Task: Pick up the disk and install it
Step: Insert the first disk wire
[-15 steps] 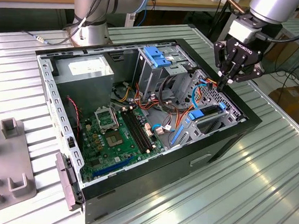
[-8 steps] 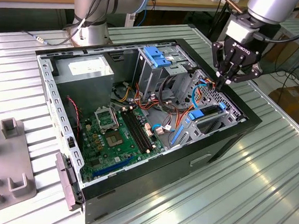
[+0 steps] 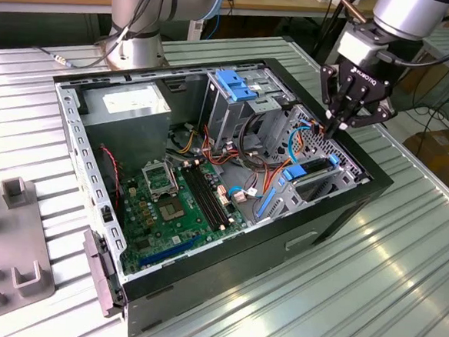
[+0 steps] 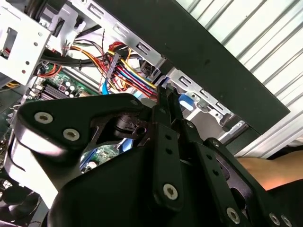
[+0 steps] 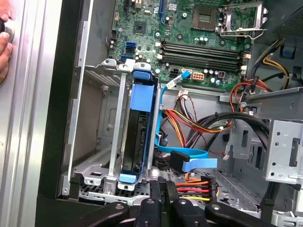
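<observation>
The disk point(image 5: 142, 99) stands on edge in a slot of the metal drive bay point(image 5: 97, 123) at the front corner of the open computer case point(image 3: 337, 215). Its blue carrier frame shows at both ends and its dark body between them. In the exterior view the disk point(image 3: 315, 168) lies in that bay toward the exterior view's right. My gripper point(image 3: 333, 130) hangs just above the bay's far end, shut, with nothing between its fingers. In both wrist views its black fingers point(image 4: 163, 101) point down at the cables beside the bay, clear of the disk; the fingertips point(image 5: 156, 187) are close together.
Coloured power cables point(image 5: 194, 189) and a blue flat data cable point(image 5: 189, 161) run right beside the gripper. A tall drive cage with a blue latch point(image 3: 234, 84) stands behind the bay. The motherboard point(image 3: 179, 204) covers part of the case floor. A person's hand point(image 5: 4, 42) rests outside the case wall.
</observation>
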Motion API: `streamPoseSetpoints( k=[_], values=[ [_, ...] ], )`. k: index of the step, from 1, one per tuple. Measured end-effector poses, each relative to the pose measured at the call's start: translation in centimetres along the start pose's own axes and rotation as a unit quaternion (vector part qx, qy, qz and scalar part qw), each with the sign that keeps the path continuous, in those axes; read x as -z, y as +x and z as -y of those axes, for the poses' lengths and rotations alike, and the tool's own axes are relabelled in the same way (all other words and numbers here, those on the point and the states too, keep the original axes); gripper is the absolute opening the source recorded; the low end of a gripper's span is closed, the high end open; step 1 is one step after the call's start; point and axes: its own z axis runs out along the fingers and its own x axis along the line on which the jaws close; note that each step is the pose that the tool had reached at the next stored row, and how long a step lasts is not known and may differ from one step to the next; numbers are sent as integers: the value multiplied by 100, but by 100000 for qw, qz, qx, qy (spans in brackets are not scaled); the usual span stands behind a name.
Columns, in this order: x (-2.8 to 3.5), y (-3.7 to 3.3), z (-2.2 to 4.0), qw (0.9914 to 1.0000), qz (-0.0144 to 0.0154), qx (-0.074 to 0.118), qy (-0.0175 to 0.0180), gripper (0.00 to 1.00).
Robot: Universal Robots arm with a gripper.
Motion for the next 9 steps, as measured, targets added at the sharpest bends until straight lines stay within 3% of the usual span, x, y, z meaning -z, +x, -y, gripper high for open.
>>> streamPoseSetpoints(
  k=[4,9],
  values=[
    [-1,7,-43,100000,0,-94,-10,16],
    [-2,6,-48,100000,5,-97,-5,16]
  ],
)
